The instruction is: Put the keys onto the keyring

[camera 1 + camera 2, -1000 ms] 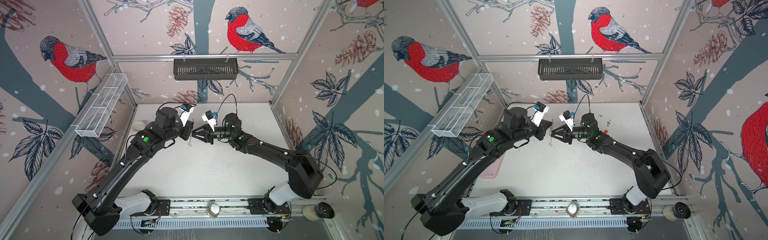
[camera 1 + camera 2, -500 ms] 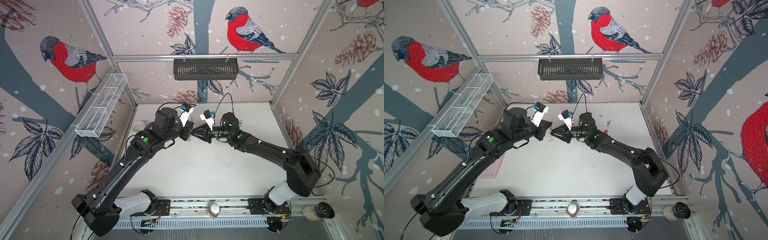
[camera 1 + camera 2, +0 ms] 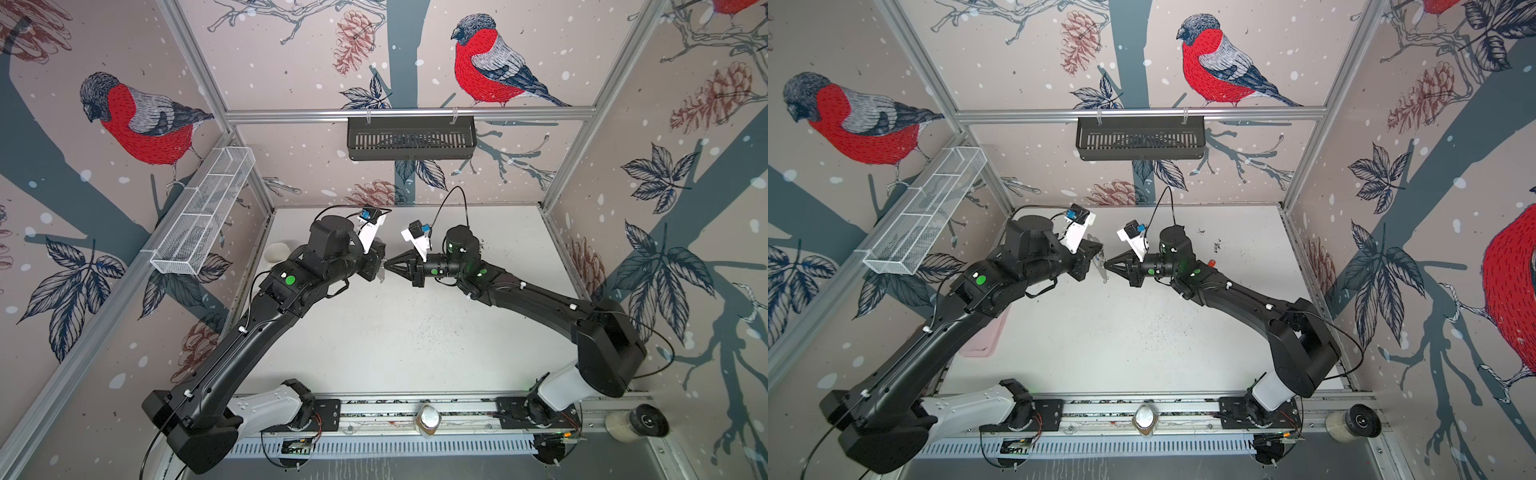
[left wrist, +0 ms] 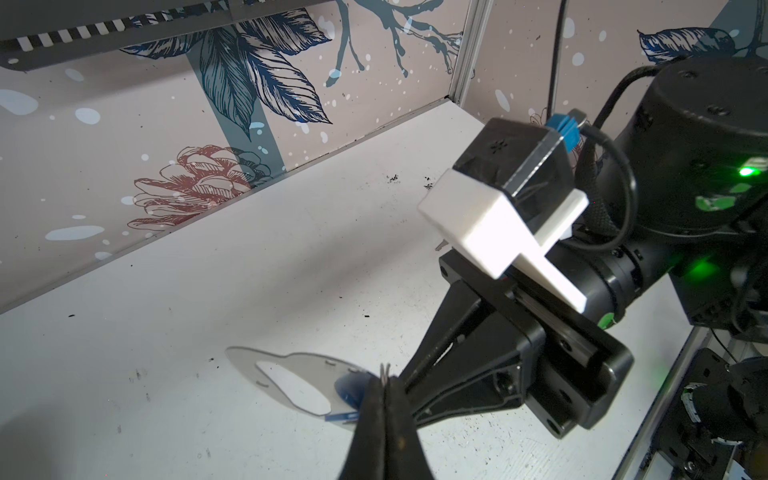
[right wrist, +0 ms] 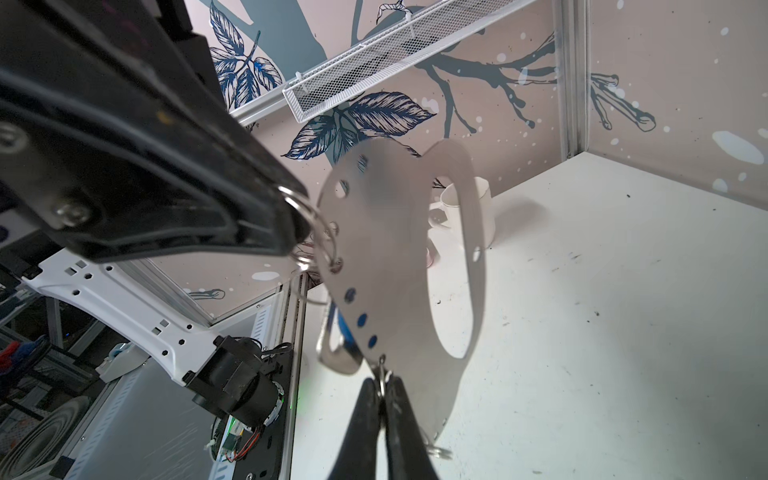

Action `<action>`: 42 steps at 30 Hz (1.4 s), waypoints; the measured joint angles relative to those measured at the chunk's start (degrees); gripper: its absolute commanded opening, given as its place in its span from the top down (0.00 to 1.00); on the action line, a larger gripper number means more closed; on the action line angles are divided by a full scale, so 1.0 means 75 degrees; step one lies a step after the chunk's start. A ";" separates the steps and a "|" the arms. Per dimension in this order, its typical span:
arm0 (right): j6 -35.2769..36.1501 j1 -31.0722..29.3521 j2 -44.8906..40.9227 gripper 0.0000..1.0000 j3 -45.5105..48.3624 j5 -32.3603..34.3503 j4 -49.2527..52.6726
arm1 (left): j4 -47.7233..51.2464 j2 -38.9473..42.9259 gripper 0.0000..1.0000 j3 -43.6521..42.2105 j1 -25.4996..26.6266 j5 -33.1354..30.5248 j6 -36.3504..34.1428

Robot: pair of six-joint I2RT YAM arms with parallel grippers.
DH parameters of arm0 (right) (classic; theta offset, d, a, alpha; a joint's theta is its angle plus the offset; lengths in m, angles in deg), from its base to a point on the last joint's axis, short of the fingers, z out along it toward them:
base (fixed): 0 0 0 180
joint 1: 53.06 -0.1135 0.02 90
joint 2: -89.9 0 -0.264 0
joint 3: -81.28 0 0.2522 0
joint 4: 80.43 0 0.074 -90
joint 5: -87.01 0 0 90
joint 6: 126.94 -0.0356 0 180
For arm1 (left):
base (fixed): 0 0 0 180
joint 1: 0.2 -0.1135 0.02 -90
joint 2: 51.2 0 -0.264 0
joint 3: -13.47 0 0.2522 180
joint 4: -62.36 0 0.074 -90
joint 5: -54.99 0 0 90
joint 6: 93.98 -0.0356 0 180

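Note:
The keyring (image 5: 386, 232) is a flat grey holder with a long slot, hanging in the air between both arms; it also shows in the left wrist view (image 4: 291, 368) and as a sliver in both top views (image 3: 380, 274) (image 3: 1101, 268). My left gripper (image 4: 386, 378) (image 5: 297, 226) (image 3: 380, 259) is shut on a silver loop at the holder's holed edge. My right gripper (image 5: 382, 384) (image 3: 387, 263) (image 3: 1108, 263) is shut on another small loop at its end. One of the keys (image 5: 334, 357), silver with a blue tag (image 4: 349, 392), hangs behind the holder.
A white cup (image 3: 276, 252) (image 5: 471, 199) stands at the table's back left. A pink tray (image 3: 982, 338) lies under the left arm. A small red object (image 3: 1212, 262) sits beside the right arm. A black basket (image 3: 411, 137) and a white mesh basket (image 3: 203, 216) hang on the walls.
My right gripper has closed its jaws on the holder's loop. The left gripper has stayed shut and nearly still.

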 measured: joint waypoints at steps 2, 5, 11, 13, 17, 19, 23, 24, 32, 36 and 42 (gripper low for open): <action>-0.0003 0.0023 -0.0032 0.98 0.0017 0.0009 0.0006 | -0.0003 0.0012 1.00 -0.0003 0.0000 0.0000 0.0000; -0.0006 0.0070 -0.0090 0.99 0.0061 0.0067 0.0015 | 0.0000 0.0026 1.00 -0.0009 0.0000 -0.0026 0.0000; -0.0032 0.0131 -0.0175 1.00 0.0087 0.0149 0.0023 | 0.0000 0.0070 1.00 -0.0050 0.0000 -0.0087 -0.0003; -0.0041 0.0166 -0.0187 1.00 0.0087 0.0184 0.0023 | 0.0000 0.0079 1.00 -0.0055 0.0000 -0.0087 -0.0006; -0.0189 0.0248 -0.0254 1.00 0.0082 0.0321 0.0035 | 0.0003 0.0108 1.00 -0.0099 0.0000 -0.0201 -0.0006; -0.0265 0.0280 -0.0291 1.00 0.0041 0.0417 0.0047 | -0.0006 0.0125 1.00 -0.0119 0.0000 -0.0213 -0.0009; -0.0440 0.0297 -0.0402 1.00 -0.0052 0.0653 0.0224 | -0.0003 0.0169 1.00 -0.0152 0.0000 -0.0221 -0.0009; -0.0434 0.0297 -0.0431 1.00 -0.0070 0.0720 0.0289 | -0.0012 0.0175 1.00 -0.0166 0.0000 -0.0221 -0.0009; -0.0493 0.0294 -0.0676 1.00 -0.0146 0.1291 0.0612 | -0.0052 0.0224 1.00 -0.0242 0.0000 -0.0195 -0.0006; -0.0487 0.0262 -0.0831 1.00 -0.0029 0.1606 0.0603 | -0.0058 0.0268 0.86 -0.0303 0.0000 -0.0128 -0.0006; -0.0300 0.0251 -0.0845 1.00 0.0114 0.2267 0.0653 | -0.0105 0.0423 0.75 -0.0367 0.0000 -0.0023 0.0006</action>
